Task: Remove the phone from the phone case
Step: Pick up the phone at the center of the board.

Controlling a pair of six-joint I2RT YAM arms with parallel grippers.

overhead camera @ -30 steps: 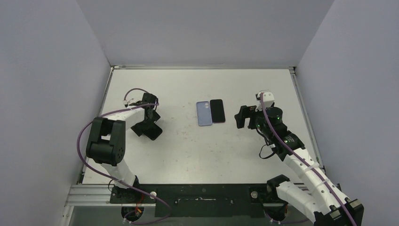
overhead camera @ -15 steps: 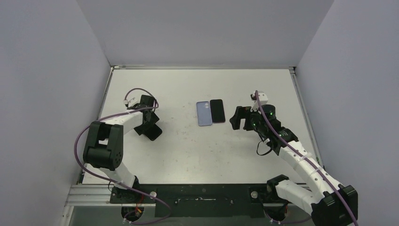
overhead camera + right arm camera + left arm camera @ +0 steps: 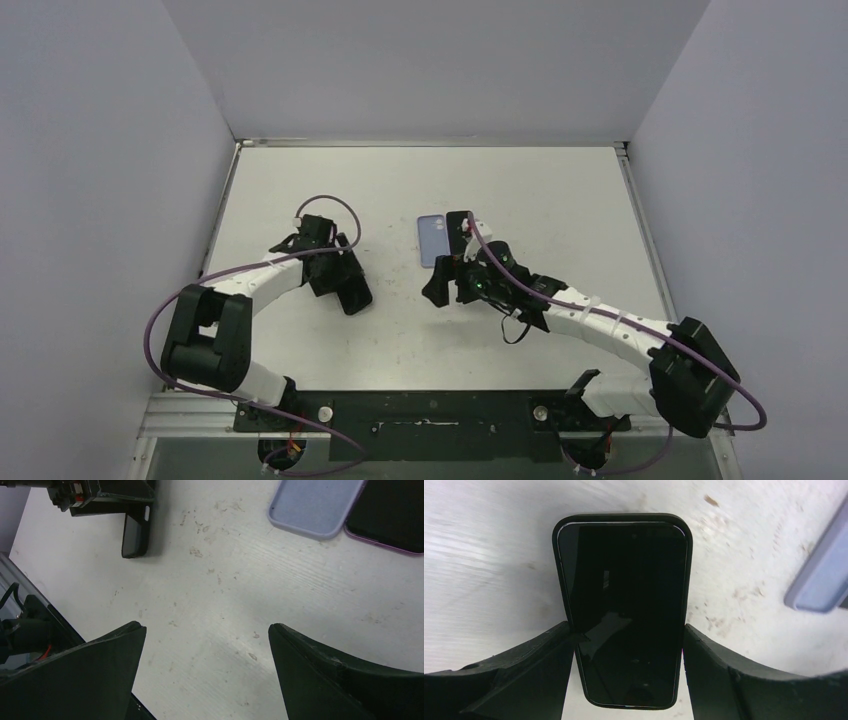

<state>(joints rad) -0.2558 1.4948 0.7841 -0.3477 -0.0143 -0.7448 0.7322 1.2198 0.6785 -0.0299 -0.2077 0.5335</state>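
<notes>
White tabletop (image 3: 420,345), scuffed and speckled, carries everything. My right arm (image 3: 600,322) stretches across it toward the middle and my left arm (image 3: 262,272) bends in from its side. The wrists face each other, I judge so that one can hold while the other peels.

The phone (image 3: 624,580), dark screen up and seated in its black case (image 3: 624,516), is left of centre. I cannot tell whether it rests on the table or just above it. The left gripper (image 3: 626,630) clamps it across the long edges near the middle, fingers touching both sides. That pins the case and leaves both ends free for prying.

The right gripper (image 3: 207,630) hangs spread wide over bare table, holding nothing, well apart from that phone. Near its wrist lie an empty lilac case (image 3: 315,505) and, just beside it, a second dark phone (image 3: 395,515) with a purple rim. Either could get brushed as I reach across.
</notes>
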